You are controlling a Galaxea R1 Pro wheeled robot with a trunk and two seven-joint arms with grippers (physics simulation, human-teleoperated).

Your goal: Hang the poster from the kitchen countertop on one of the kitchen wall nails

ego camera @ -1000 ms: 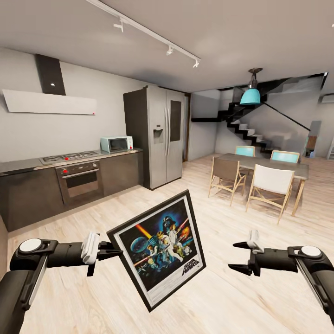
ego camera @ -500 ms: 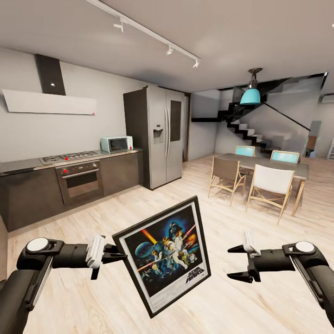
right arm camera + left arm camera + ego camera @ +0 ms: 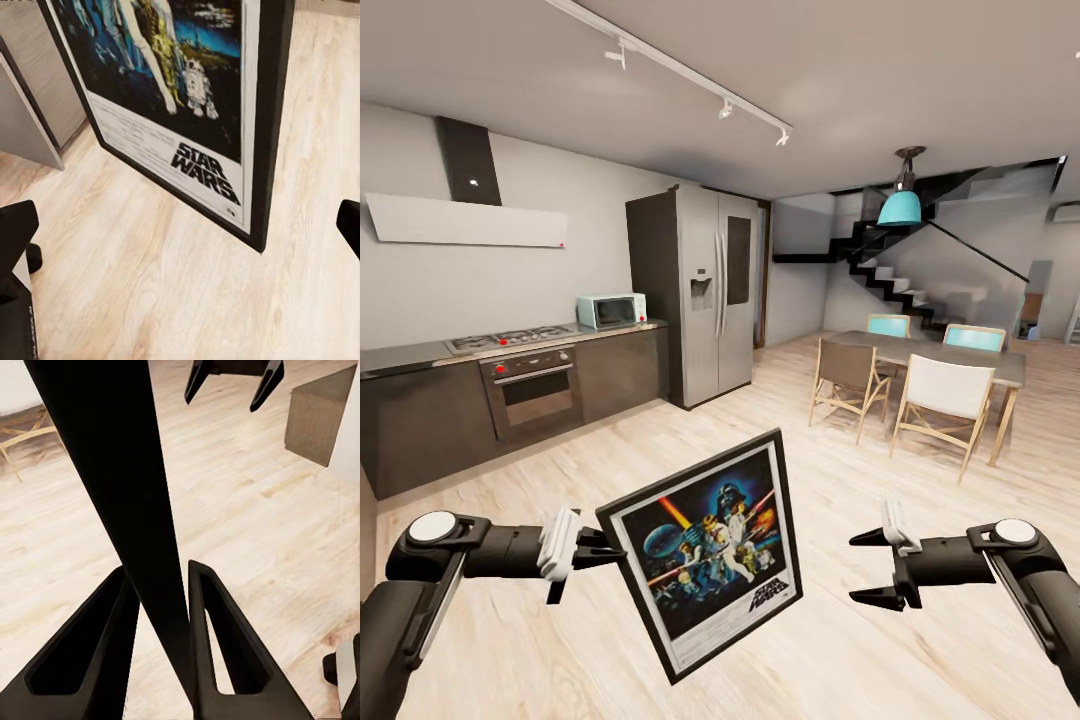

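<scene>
I hold the poster [image 3: 707, 552] in the left end effector [image 3: 603, 547], which is clamped on the frame's left edge; in the left wrist view both fingers [image 3: 206, 645] press against the black frame edge [image 3: 120, 487] between them. The poster hangs in the air above the wood floor [image 3: 860, 640], at 6 o'clock in the head view, between the two arms. Its printed face is turned toward the head camera. The long axis runs from about 11 o'clock at the top to 5 o'clock at the bottom, tilted, with the "STAR WARS" title [image 3: 206, 174] at the lower end.

The right end effector [image 3: 875, 567] is at 4 o'clock, well apart from the poster, fingers spread wide and holding nothing.

The room: the counter [image 3: 420, 352] runs along the wall at 9 o'clock over dark cabinets, carrying a gas hob [image 3: 510, 338] and a teal microwave [image 3: 611, 310], with an oven [image 3: 534, 388] built in below. A tall grey fridge [image 3: 700, 295] stands at 12 o'clock. A dining table [image 3: 940, 358] with chairs sits at 2 o'clock, under a teal hanging lamp [image 3: 901, 205], with a dark staircase [image 3: 900, 275] behind.
</scene>
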